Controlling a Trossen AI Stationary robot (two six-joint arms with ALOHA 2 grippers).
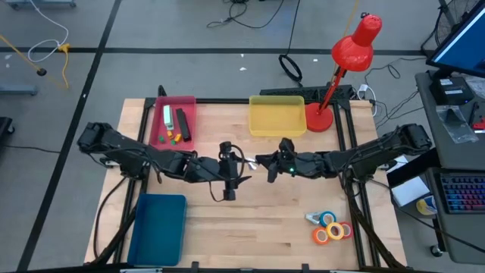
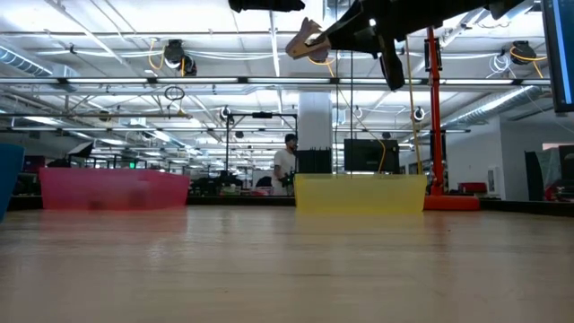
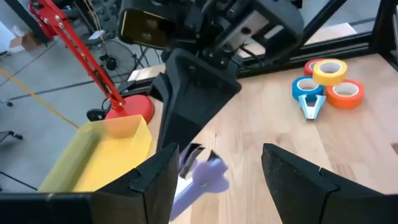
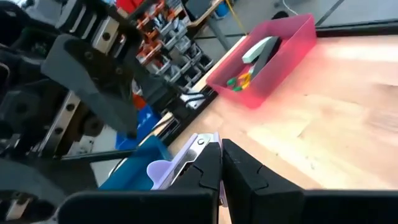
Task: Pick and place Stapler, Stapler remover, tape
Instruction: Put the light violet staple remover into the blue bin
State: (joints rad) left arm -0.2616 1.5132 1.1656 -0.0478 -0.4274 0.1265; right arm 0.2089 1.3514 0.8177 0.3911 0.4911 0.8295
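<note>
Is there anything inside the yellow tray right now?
No, the high view shows the yellow tray bare inside.

No text, label, brand, number or sign can be read on anything in these views.

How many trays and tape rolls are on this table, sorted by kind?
Trays: 3 (pink tray, yellow tray, blue tray)
Tape rolls: 4 (red roll, yellow roll, blue roll, orange roll)
Total: 7
</note>
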